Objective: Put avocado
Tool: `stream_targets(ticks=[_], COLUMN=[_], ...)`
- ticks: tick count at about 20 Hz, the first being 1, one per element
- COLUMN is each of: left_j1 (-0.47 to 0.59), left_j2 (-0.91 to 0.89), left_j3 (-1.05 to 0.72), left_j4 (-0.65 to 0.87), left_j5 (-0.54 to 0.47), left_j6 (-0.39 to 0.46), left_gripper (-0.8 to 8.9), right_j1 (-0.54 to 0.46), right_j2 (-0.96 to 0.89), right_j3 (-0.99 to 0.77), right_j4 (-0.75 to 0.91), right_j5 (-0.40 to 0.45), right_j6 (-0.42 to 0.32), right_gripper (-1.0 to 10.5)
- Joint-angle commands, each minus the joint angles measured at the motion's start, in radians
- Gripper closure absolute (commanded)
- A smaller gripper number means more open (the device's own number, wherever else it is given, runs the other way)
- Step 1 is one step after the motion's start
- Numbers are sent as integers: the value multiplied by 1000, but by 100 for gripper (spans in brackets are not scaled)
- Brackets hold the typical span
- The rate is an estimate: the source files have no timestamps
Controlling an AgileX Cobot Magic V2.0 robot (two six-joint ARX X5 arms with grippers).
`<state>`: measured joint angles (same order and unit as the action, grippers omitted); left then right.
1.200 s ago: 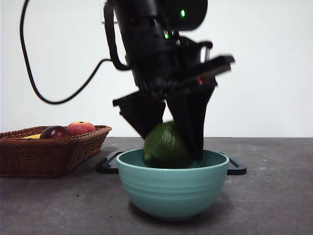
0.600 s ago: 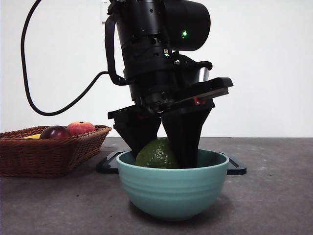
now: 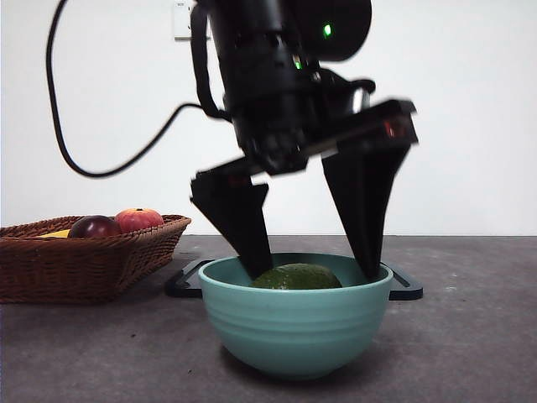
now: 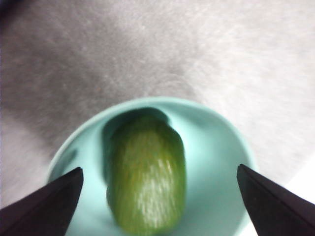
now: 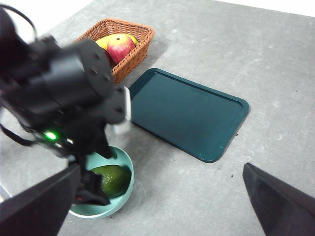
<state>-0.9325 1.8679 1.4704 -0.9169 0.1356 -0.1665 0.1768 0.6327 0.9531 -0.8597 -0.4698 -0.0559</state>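
Observation:
The dark green avocado (image 3: 297, 277) lies on its side inside the teal bowl (image 3: 295, 323). It also shows in the left wrist view (image 4: 145, 182) and in the right wrist view (image 5: 113, 179). My left gripper (image 3: 310, 267) is open, its two black jaws spread wide on either side of the avocado and not touching it, their tips at the bowl's rim. In the left wrist view the bowl (image 4: 216, 162) fills the picture under the jaws. My right gripper (image 5: 160, 216) is open and empty, high above the table.
A wicker basket (image 3: 84, 260) with a maroon fruit (image 3: 94, 227) and an orange-red fruit (image 3: 138, 219) stands at the left. A dark teal tray (image 5: 189, 112) lies flat behind the bowl, its edge visible in the front view (image 3: 404, 287).
The left gripper has opened and let go of the avocado, which has settled lower into the bowl on its side. The jaws have stayed at about the same height.

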Motion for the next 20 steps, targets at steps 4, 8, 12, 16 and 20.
stream_targets(ticks=[4, 8, 12, 16, 20], left_j1=[4, 27, 69, 117, 137], left_j2=[-234, -414, -584, -781, -998], left_j3=[26, 26, 19, -66, -248], left_j4=[-10, -115, -221, -219, -159], left_j5=[3, 2, -2, -6, -12], left_j6=[32, 85, 124, 151, 159], left_gripper=[216, 221, 221, 221, 225], right_j1=[3, 3, 4, 4, 4], right_j2=[4, 4, 6, 6, 6], right_j3=[19, 19, 19, 19, 19], right_j4=[5, 5, 2, -6, -10], right_j5=[-2, -2, -41, -51, -51], right_j6=[0, 0, 19, 23, 23], right_gripper=[327, 327, 327, 327, 327])
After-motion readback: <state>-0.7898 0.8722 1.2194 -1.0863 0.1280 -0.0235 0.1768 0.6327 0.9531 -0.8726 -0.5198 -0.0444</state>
